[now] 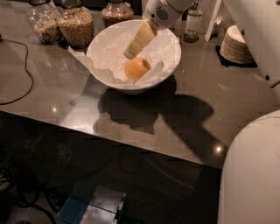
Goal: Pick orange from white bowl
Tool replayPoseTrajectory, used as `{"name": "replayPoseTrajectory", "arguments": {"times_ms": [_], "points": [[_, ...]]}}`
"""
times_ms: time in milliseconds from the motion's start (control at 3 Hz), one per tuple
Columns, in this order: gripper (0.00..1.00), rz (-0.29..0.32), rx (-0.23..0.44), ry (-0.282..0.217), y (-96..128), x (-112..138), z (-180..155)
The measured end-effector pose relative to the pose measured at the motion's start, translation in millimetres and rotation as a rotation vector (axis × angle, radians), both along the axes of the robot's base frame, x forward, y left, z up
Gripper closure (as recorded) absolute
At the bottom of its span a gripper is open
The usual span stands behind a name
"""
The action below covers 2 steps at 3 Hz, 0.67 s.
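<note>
The orange (137, 68) lies in the white bowl (101, 42), on crumpled white paper, a little right of the bowl's middle. The bowl stands on the grey counter toward the back. My gripper (130, 54) comes down from the upper right into the bowl. Its tan tip is just above and to the left of the orange, very close to it. I cannot tell whether it touches the fruit. The white wrist housing (162, 12) hangs over the bowl's far rim.
Three glass jars (76, 26) of grains stand behind the bowl on the left. A bottle (193, 24) and a stack of small white dishes (236, 43) are at the back right. A black cable (19, 74) lies on the left. My white body (251, 175) fills the lower right.
</note>
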State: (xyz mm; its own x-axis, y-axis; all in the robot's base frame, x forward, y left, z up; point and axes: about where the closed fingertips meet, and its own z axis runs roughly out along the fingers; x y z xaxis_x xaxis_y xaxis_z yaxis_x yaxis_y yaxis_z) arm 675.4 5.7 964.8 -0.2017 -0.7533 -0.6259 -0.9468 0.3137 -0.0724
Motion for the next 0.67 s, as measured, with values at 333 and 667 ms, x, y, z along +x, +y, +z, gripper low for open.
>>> {"name": "replayPoseTrajectory", "arguments": {"times_ms": [333, 667], "points": [[0.02, -0.035, 0.011, 0.024, -2.9, 5.0, -13.6], [0.13, -0.089, 0.029, 0.045, -1.0, 11.8, -30.4]]}}
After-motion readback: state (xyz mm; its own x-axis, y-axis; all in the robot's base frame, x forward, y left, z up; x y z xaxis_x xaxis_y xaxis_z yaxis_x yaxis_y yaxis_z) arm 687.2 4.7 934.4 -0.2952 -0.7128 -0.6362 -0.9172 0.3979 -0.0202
